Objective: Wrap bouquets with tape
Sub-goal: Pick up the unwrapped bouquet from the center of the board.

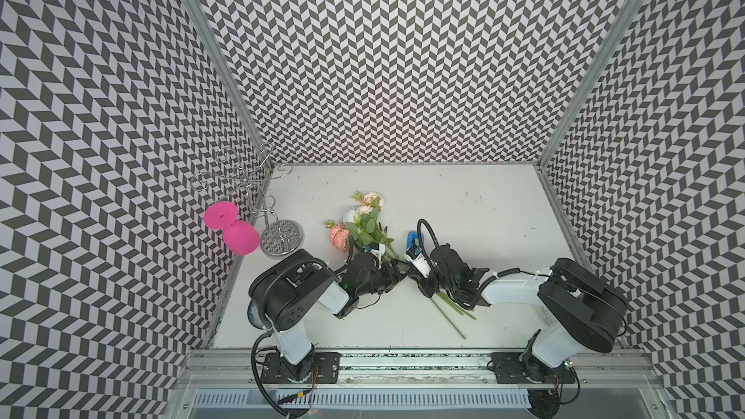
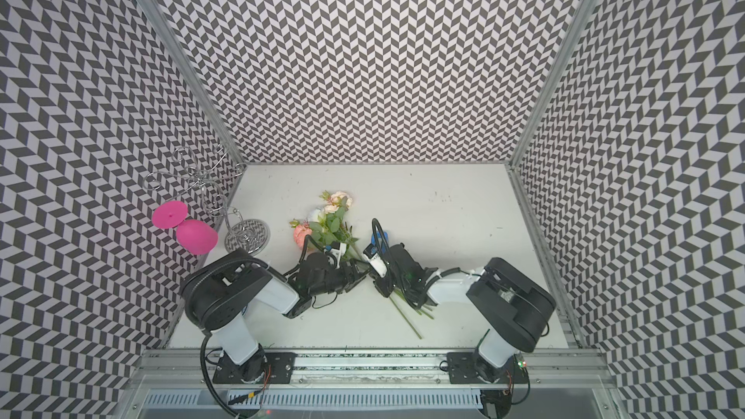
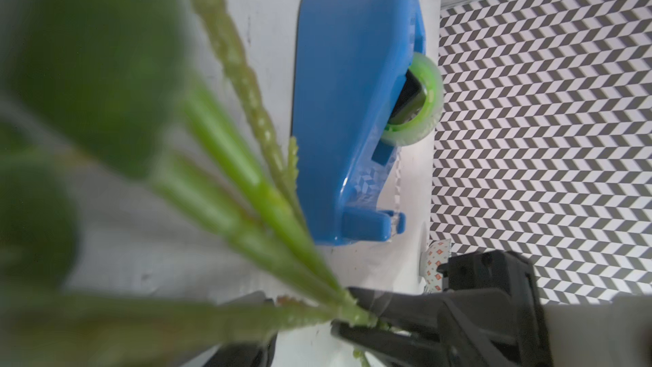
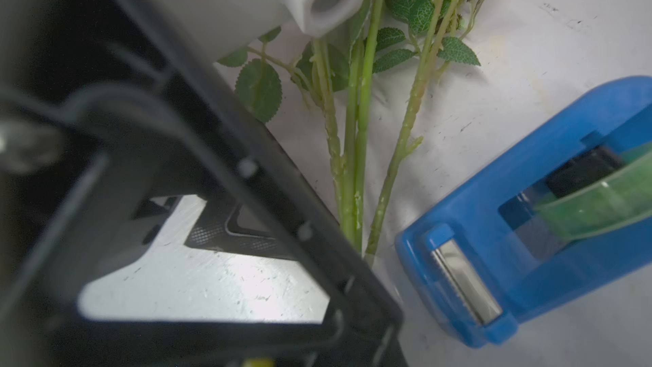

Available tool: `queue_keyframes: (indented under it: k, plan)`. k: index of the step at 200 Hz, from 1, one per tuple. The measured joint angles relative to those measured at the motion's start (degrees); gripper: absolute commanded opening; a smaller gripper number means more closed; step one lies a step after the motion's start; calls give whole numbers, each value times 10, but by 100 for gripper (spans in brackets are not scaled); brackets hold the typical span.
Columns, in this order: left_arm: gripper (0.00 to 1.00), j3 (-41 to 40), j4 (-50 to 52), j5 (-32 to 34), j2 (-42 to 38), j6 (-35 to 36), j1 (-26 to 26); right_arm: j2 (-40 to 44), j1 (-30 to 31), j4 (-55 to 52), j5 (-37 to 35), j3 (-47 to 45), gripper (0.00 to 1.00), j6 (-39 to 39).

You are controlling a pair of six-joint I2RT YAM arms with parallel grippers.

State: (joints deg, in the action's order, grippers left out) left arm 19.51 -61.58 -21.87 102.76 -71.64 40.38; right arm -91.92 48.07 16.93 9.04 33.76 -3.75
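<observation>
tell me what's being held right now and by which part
The bouquets: the right gripper is shut on the bare stems about midway, below the leaves. The left gripper is open and holds nothing.

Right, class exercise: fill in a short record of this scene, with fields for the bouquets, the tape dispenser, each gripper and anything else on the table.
bouquets: lying on the table, blooms at the far end
tape dispenser: blue, on the table beside the stems
left gripper: open, beside the stems
right gripper: shut on the stems
other: pink goblet, wire rack
</observation>
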Motion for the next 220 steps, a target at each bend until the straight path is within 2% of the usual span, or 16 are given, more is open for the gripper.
queue_keyframes:
  k: [50, 58, 96, 111, 181, 220]
  plan:
    - [27, -23, -202, 16, 117, -63, 5, 1, 6, 7, 9, -15, 0, 0]
    - [25, -27, -226, 21, 126, -68, 4, 2, 6, 13, 9, -15, 0, 0]
    - [0, -31, -255, 32, 139, -82, 3, 5, 5, 19, 6, -15, 0, 0]
    - [0, -31, -254, 33, 138, -82, 3, 5, 5, 19, 5, -15, 0, 0]
    - [0, -17, -226, 28, 121, -68, 5, 32, -8, 15, 10, -28, 32, 23]
    - [0, -4, -206, 25, 104, -56, 5, 84, -50, 25, 50, -67, 36, 60]
